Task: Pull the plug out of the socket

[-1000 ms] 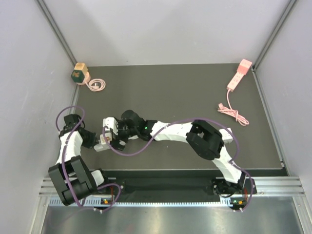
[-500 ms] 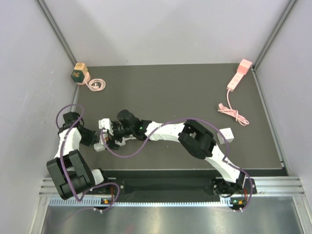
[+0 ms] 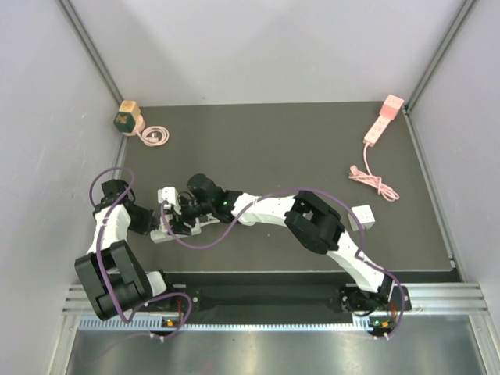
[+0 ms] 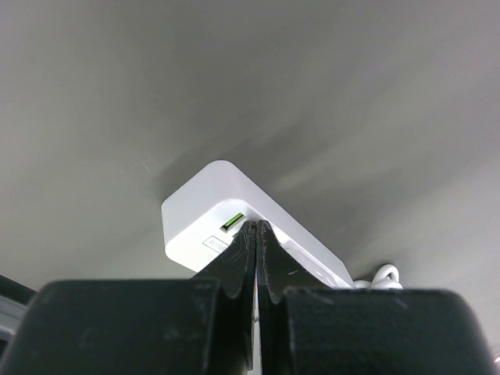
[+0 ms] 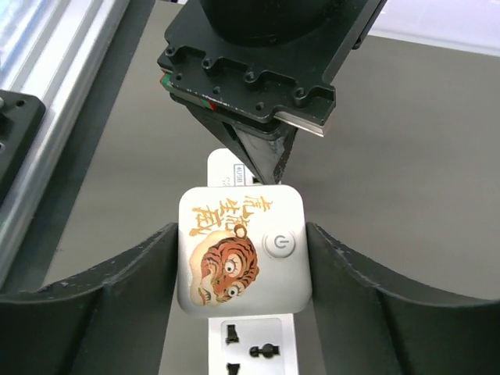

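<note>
Likely lab: white-walled robot booth (image 3: 258, 47)

Gold brush-style characters (image 5: 230, 211), seemingly Chinese, run across the top of the white plug (image 5: 241, 254); they are too stylised to read with confidence. A power symbol marks the round button (image 5: 279, 244) just below them. A small printed label (image 5: 237, 173) on the socket strip (image 5: 250, 348) is too fine to make out.

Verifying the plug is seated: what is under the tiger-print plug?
A white power strip, one empty socket showing; the shut left end effector touches its far end. The pins of the tiger-print plug and the socket it occupies are covered.
</note>
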Robot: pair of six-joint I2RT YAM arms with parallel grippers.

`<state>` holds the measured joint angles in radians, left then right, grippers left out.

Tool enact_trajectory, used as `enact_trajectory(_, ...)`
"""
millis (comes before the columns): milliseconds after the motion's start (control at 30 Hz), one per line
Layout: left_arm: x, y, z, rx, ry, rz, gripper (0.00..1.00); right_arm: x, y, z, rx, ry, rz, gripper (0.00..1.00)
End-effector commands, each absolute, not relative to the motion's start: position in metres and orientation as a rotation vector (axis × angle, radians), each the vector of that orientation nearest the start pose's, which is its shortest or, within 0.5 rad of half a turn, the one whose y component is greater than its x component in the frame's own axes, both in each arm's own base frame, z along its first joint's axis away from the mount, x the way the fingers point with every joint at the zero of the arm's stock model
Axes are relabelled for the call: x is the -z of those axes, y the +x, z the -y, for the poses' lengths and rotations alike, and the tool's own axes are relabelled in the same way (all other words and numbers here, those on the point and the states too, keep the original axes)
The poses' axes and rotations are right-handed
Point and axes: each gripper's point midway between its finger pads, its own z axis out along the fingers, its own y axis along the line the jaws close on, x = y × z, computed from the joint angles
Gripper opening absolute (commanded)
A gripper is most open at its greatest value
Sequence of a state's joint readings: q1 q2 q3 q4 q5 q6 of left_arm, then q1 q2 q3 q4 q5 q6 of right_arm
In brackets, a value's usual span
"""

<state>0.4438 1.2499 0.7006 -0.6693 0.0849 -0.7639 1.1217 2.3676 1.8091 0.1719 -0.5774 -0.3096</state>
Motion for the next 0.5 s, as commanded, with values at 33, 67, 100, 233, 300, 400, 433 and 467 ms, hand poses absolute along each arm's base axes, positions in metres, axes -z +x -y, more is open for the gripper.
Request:
enact_trajectory(33,-0.023,0.197,-0.07,-0.004,-1.655,-2.389,0.0,-0.105,0.195,-0.629,-1.157,-1.621,-1.217,0.66)
enact_trajectory(67,-0.023,0.197,-0.071,-0.008,-1.658,-2.385,0.0,-0.104,0.195,-0.63,-1.159,-1.618,-1.224,0.66)
enact_trajectory(100,-0.024,0.197,-0.071,-0.007,-1.655,-2.383,0.0,-0.107,0.195,-0.631,-1.164,-1.615,-1.219,0.66)
enact_trajectory(233,-0.023,0.195,-0.073,-0.034,-1.677,-2.375,0.0,-0.104,0.195,-0.633,-1.177,-1.608,-1.224,0.65)
enact_trajectory(300,-0.022,0.189,-0.075,-0.078,-1.703,-2.379,0.0,-0.101,0.196,-0.633,-1.173,-1.609,-1.232,0.62)
enact_trajectory(400,-0.018,0.187,-0.075,-0.091,-1.723,-2.393,0.0,-0.1,0.196,-0.634,-1.168,-1.609,-1.233,0.52)
enact_trajectory(433,-0.017,0.186,-0.075,-0.1,-1.733,-2.396,0.0,-0.1,0.197,-0.634,-1.166,-1.606,-1.234,0.49)
enact_trajectory(467,-0.016,0.185,-0.075,-0.105,-1.738,-2.404,0.0,-0.103,0.197,-0.636,-1.172,-1.601,-1.229,0.45)
